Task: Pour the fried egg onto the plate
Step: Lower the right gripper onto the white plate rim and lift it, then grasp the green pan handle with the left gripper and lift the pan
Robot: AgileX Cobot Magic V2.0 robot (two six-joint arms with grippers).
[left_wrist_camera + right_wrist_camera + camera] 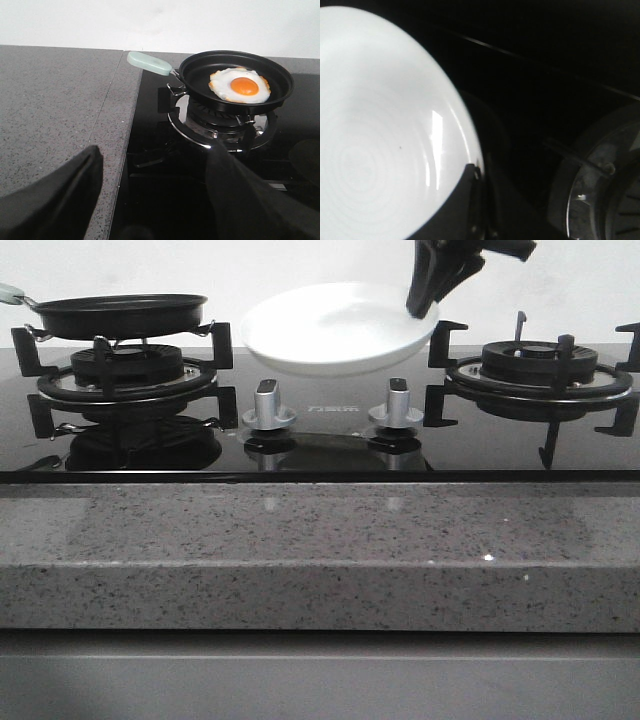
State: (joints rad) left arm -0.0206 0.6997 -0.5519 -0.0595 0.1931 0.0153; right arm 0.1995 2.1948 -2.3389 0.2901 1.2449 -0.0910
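The fried egg (240, 86), white with an orange yolk, lies in the black frying pan (235, 80) on the left burner; the pan's pale green handle (149, 63) points toward the counter. In the front view the pan (120, 315) hides the egg. My left gripper (155, 150) is open and empty, short of the pan, over the hob's edge; it is out of the front view. My right gripper (425, 305) is shut on the right rim of the white plate (335, 330) and holds it above the hob's middle. In the right wrist view the gripper (479, 175) pinches the plate's (375, 140) rim.
Two silver knobs (268, 405) (397, 405) stand at the front of the black glass hob. The right burner grate (540, 365) is bare. A speckled grey stone counter (300, 540) runs along the front and to the left of the hob (50, 100).
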